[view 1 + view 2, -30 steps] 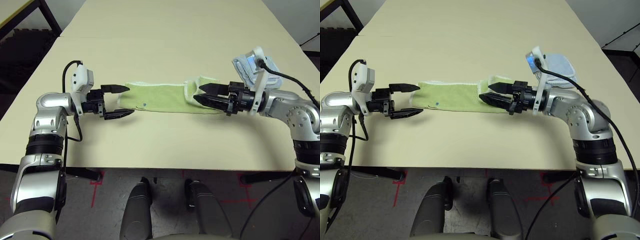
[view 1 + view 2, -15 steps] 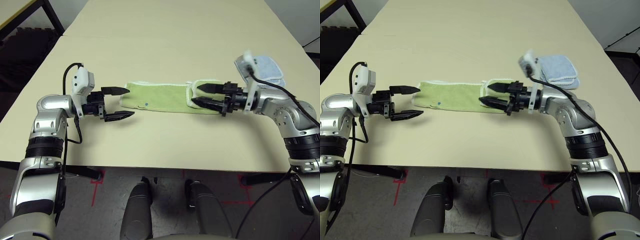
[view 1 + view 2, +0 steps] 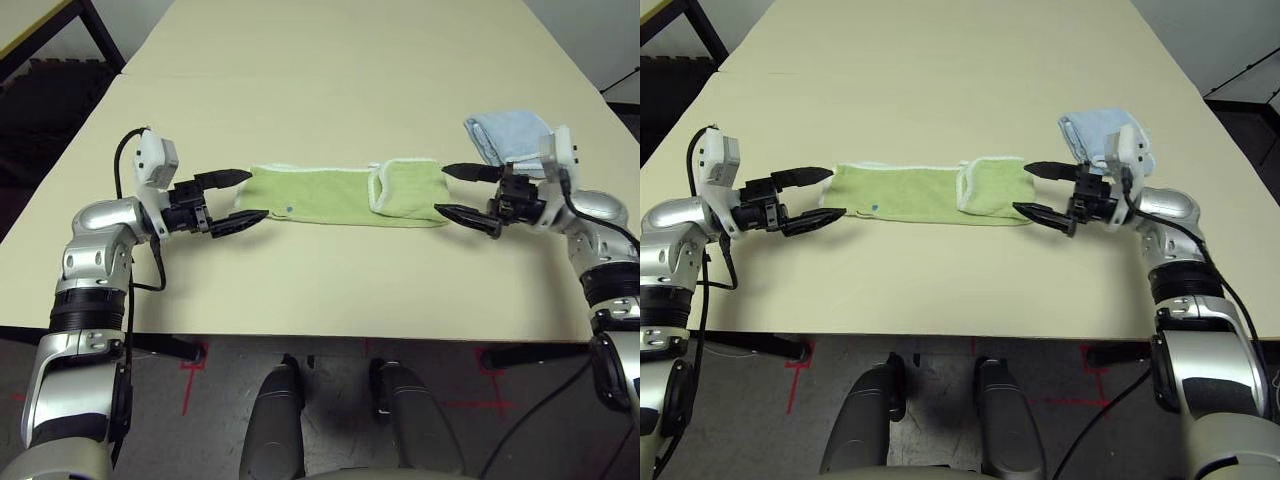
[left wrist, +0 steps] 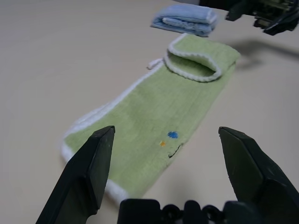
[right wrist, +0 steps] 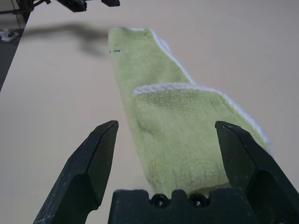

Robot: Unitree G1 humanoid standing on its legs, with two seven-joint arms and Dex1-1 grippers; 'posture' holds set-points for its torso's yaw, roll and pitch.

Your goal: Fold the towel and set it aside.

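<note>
The towel (image 3: pixel 325 195) is a light green strip with a white trim, lying flat across the table. Its right end is folded back over itself (image 5: pixel 187 135), and a small dark and blue mark (image 4: pixel 172 140) sits near its left end. My left gripper (image 3: pixel 258 194) is open, one finger (image 4: pixel 88 168) on each side of the towel's left end. My right gripper (image 3: pixel 440 190) is open too, its tips at the folded right edge. Neither gripper holds anything.
A folded light blue towel (image 3: pixel 505 135) lies just behind my right gripper. The cream table (image 3: pixel 330 290) stretches far back, with its front edge close to me. A second table with a dark frame (image 3: pixel 95 30) stands at the back left.
My right gripper has drawn back to the right, off the folded end it was over, leaving that end on the towel. My left gripper has edged closer to the left end.
</note>
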